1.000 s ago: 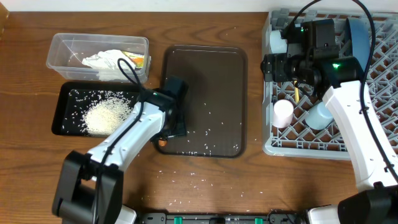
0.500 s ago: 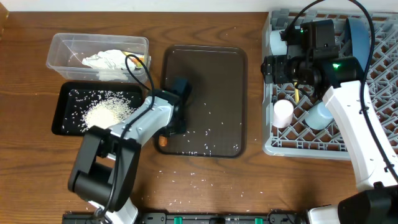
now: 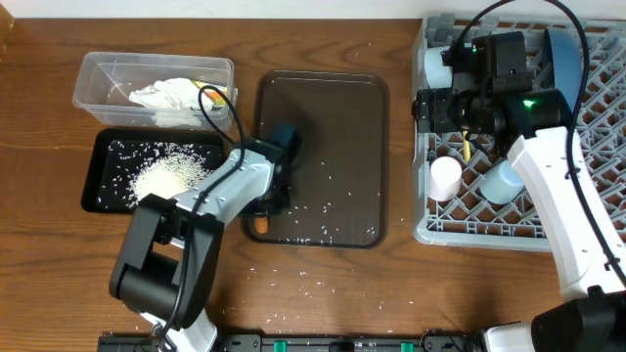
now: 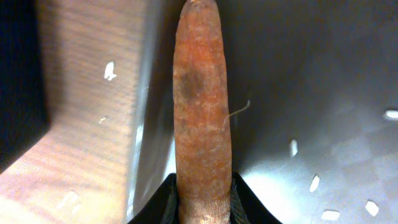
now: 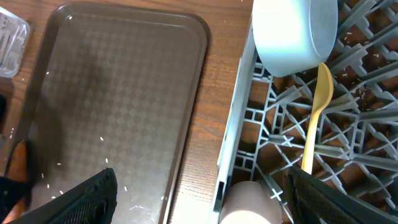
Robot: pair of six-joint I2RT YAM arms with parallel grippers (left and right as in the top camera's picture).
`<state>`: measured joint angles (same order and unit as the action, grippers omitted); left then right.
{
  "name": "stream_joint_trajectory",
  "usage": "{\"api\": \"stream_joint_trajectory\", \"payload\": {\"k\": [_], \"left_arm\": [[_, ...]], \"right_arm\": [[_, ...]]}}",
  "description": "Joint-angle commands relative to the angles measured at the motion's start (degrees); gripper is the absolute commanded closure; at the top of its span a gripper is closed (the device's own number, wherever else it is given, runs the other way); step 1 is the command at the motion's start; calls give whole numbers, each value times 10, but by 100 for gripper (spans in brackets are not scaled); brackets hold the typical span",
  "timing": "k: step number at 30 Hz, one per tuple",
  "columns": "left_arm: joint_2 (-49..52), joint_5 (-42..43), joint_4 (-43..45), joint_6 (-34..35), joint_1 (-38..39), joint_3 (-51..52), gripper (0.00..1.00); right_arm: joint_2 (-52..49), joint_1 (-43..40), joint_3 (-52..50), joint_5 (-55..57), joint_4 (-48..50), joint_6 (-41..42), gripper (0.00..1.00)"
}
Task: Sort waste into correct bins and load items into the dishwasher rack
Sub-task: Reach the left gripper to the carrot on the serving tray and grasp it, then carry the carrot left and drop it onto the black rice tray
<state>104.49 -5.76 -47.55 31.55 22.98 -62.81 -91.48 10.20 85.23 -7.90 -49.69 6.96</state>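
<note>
The left gripper [image 4: 200, 202] was down at the near-left corner of the dark brown serving tray [image 3: 333, 117]. Its two black fingers [image 4: 158, 205] pressed against either side of the thin orange carrot [image 4: 200, 112], narrow around it. The carrot ran along the tray's left rim, with bare wooden table [image 4: 74, 124] just to its left. Whether it rested on the rim or hung slightly clear could not be told.

The right gripper [image 5: 199, 186] hung over the left part of the grey dishwasher rack [image 3: 587, 127], jaws spread wide and holding nothing.

In the rack, the pale blue-white bowl [image 5: 292, 31] sat at the far left. The yellow plastic spoon [image 5: 314, 118] lay just near of the bowl on the lattice. The small pink cup [image 3: 445, 178] and the small light-blue cup [image 3: 501, 183] stood side by side nearer, and the dark-blue plate [image 3: 560, 54] stood on edge at the far side.

At the left, the clear plastic tub [image 3: 98, 78] held the crumpled white napkin [image 3: 166, 95] and a small yellow-green scrap [image 3: 220, 95]. The black tray [image 3: 98, 156], just near of it, held a heap of rice [image 3: 166, 176]. Loose rice grains [image 3: 293, 284] dotted the table and the brown tray's near end.
</note>
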Motion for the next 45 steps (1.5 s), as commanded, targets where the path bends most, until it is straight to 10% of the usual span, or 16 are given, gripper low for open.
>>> {"api": "stream_joint_trajectory", "payload": {"k": [1, 10, 21, 29, 45], "left_arm": [[-14, -7, -31, 0, -20, -51, 86], [-94, -30, -87, 1, -150, -113, 84], [-46, -29, 53, 72, -360, -59, 83], [16, -24, 98, 71, -378, -57, 83], [-69, -24, 54, 30, -378, -104, 53]], "right_arm": [[-2, -4, 3, 4, 0, -2, 16], [-2, -4, 3, 6, 0, -2, 15], [-2, -4, 3, 6, 0, -2, 15], [-2, -4, 3, 19, 0, -2, 15], [3, -4, 3, 19, 0, -2, 5]]}}
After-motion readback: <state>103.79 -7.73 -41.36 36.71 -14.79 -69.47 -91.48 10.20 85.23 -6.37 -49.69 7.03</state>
